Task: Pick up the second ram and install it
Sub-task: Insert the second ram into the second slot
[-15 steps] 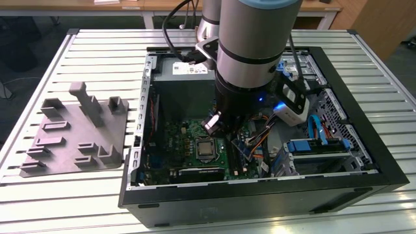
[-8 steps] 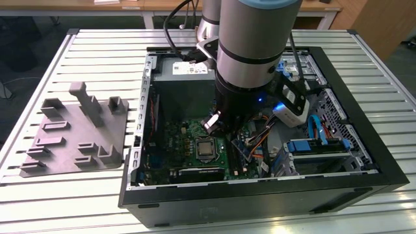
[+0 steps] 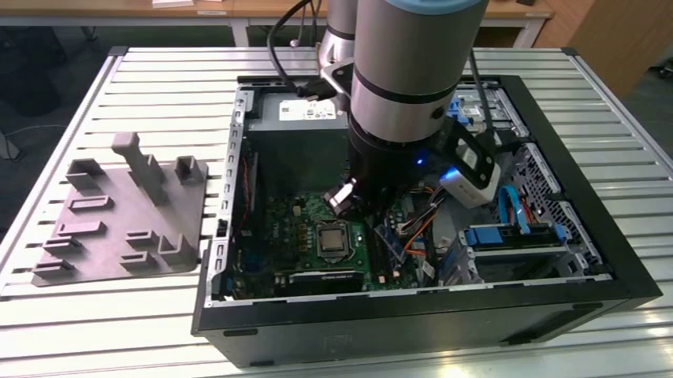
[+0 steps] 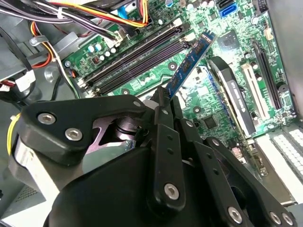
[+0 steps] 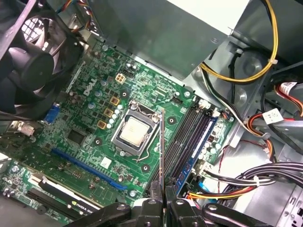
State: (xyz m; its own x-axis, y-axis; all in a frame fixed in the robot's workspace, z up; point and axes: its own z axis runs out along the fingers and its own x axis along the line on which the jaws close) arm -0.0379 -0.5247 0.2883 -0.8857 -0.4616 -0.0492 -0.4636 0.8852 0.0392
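My gripper (image 4: 165, 94) is shut on the second ram (image 4: 191, 61), a long thin stick with a bluish face and small chips. It reaches out from the fingertips over the green motherboard (image 4: 222, 90). In the first wrist view the second ram (image 5: 162, 146) shows edge-on, upright between the processor socket (image 5: 134, 132) and the long black memory slots (image 5: 187, 137), held by the gripper (image 5: 162, 196). It hangs above the board, not seated. Another bluish stick (image 5: 201, 142) seems to sit in one slot. In the exterior view the gripper (image 3: 352, 201) is down inside the open computer case (image 3: 421, 315).
The grey moulded holder tray (image 3: 116, 228) lies on the slatted table at the exterior view's left. A grey power-supply box (image 3: 299, 138) is at the case's back. A black fan (image 5: 33, 61), cable bundles (image 5: 246, 182) and blue drive bays (image 3: 515, 236) crowd the board.
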